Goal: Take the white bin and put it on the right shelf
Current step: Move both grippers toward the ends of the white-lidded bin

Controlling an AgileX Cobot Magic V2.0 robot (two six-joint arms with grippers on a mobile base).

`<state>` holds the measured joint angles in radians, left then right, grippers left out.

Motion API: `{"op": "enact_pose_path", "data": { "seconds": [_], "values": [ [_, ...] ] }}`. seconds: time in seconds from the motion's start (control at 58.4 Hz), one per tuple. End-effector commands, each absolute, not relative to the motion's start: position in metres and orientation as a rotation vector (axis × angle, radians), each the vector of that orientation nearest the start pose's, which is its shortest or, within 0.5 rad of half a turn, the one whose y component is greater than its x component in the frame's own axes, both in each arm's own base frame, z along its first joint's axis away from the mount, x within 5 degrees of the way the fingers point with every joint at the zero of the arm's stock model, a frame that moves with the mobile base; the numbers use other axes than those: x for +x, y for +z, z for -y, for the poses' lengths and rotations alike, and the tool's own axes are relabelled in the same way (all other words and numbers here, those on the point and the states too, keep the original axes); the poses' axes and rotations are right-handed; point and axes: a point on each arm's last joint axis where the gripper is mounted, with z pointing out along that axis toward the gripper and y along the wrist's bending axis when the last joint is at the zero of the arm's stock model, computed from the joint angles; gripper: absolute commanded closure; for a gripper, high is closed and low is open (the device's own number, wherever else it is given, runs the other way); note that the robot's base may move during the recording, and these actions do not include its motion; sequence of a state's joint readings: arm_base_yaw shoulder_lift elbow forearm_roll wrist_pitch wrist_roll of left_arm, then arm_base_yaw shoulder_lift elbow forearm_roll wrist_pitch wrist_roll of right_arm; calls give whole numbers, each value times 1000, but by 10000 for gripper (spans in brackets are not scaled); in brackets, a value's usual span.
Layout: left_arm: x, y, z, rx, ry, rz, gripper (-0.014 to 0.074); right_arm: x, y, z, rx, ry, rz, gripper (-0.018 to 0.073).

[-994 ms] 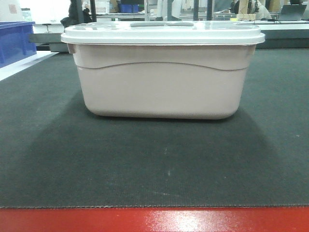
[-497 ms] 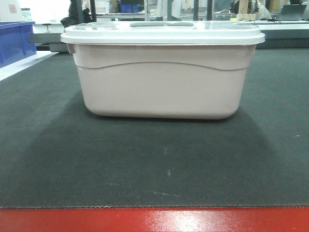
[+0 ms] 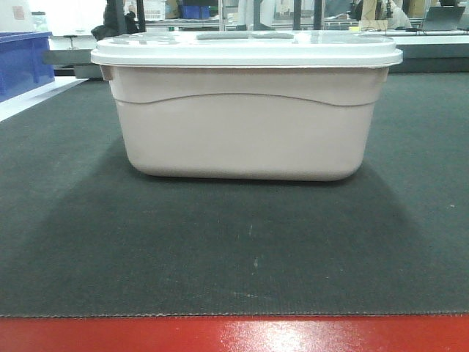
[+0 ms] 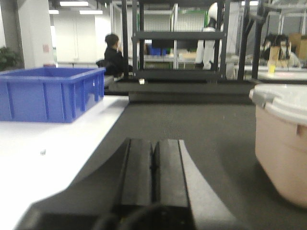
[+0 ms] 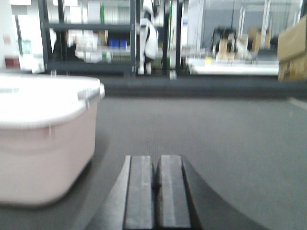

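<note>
In the middle of the desk (image 3: 234, 249), set back from its front edge: the lidded bin (image 3: 245, 125), lid (image 3: 245, 51) on top. Far to the left and further back, on a neighbouring surface beside the desk: an open crate (image 3: 22, 62). Left of the bin, apart from it, low over the desk: the left claw (image 4: 152, 143). Right of the bin, also apart: the right claw (image 5: 155, 160). Behind all, well away: a rack of shelves (image 4: 177, 35).
</note>
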<state>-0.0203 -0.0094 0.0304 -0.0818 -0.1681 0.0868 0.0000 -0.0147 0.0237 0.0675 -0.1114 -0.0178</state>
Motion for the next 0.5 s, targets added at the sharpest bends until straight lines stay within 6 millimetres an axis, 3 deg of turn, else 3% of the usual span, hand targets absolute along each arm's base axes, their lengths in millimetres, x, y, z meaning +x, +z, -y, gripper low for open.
{"op": "enact_pose_path", "data": {
  "seconds": [0.0, 0.223, 0.377, 0.48],
  "values": [
    [45, 254, -1, -18, -12, -1152, 723, 42, 257, 2, 40, 26, -1145, 485],
    [28, 345, 1, 41, 14, -1256, 707, 27, 342, 1, 26, 27, -1097, 485],
    [42, 380, 3, 40, -23, -1416, 612, 50, 373, 0, 24, 29, -1203, 456],
    [63, 391, 5, 29, -59, -1501, 473, 73, 384, 0, 25, 28, -1267, 335]
  ]
}}
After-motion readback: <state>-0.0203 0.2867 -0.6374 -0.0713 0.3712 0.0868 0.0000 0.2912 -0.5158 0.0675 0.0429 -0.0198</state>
